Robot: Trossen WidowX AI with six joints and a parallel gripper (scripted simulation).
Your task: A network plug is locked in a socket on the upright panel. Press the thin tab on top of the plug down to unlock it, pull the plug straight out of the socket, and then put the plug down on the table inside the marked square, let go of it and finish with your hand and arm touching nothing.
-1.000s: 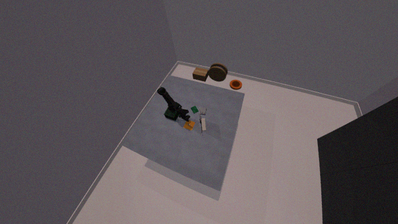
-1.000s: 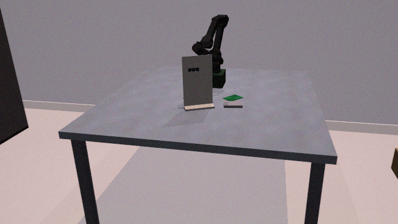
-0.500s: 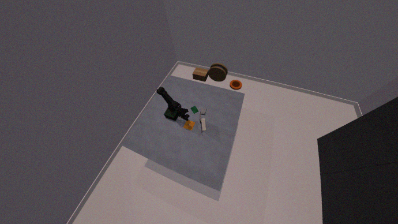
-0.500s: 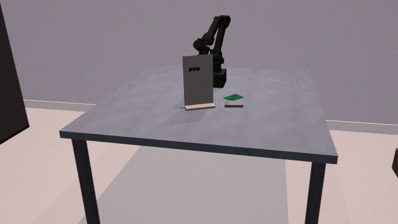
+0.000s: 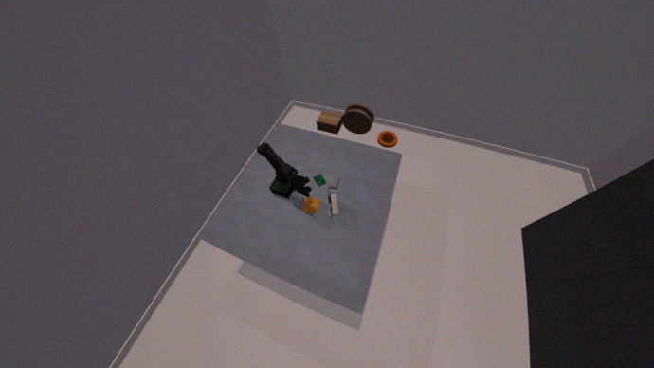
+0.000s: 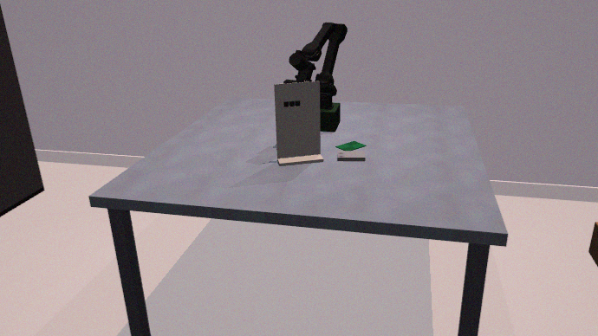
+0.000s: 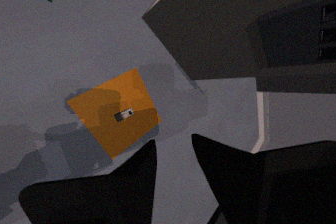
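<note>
Plug on the orange square, gripper apart from it

At the wrist view's bottom, my gripper stands partly open, holding nothing; left of centre, the small plug lies inside the orange square.

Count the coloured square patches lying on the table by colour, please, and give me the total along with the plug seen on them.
Orange square patch: 1
Green square patch: 1
Plug, on the orange patch: 1
Total: 3 things, 2 of them patches
</note>
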